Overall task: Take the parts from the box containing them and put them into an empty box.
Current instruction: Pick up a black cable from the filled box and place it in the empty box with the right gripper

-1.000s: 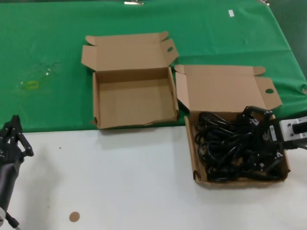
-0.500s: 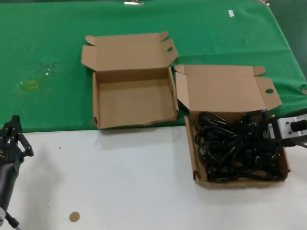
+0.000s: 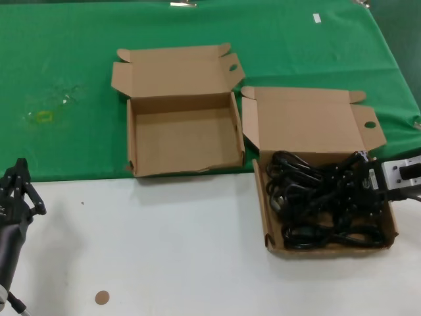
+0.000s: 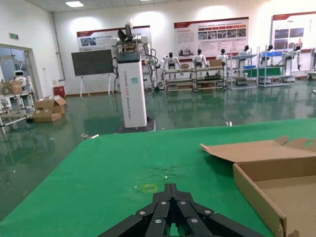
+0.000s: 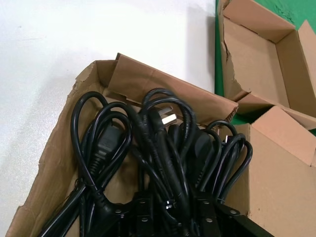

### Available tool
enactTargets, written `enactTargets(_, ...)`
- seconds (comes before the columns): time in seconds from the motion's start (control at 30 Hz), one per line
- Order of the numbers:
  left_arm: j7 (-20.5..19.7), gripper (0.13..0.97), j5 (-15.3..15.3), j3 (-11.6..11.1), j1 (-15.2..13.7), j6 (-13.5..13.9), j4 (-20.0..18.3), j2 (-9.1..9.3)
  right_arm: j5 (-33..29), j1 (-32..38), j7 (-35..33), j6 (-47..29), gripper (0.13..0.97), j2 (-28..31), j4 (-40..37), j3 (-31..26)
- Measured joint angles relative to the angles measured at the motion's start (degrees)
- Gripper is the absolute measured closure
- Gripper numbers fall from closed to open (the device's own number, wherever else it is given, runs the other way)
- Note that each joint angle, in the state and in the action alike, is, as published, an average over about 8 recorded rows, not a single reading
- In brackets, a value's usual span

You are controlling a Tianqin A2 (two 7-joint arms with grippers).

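Observation:
The parts are black power cables heaped in the box containing them, which stands at the right, half on the white table. My right gripper reaches in from the right, sunk into the pile. In the right wrist view its dark fingers are closing on a bunch of cable strands, and the fingertips are buried. The empty box lies to the left on the green cloth, with a frayed front edge. My left gripper is parked, shut, at the table's near left.
Both boxes' lids stand open behind them. Green cloth covers the far half and white table the near half. A yellowish mark is on the cloth. A small brown disc lies near the front edge.
My right gripper has dropped from above the pile into the cables. The cable loops then shifted and bunched round its fingers. The left arm has not moved.

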Motion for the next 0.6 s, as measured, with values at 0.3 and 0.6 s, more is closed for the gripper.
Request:
enactTargets(0.3,0.0,0.953,0.0,0.0,0.0,0.0,0.0,0.0,-0.42,0.1,2.37,-1.36,0.836,1.39,2.67,0.24)
enactTargets(0.6,0.0,0.953,0.0,0.0,0.0,0.0,0.0,0.0,-0.47,0.4,6.45,-3.82,0.88,3.66,6.59,0.71)
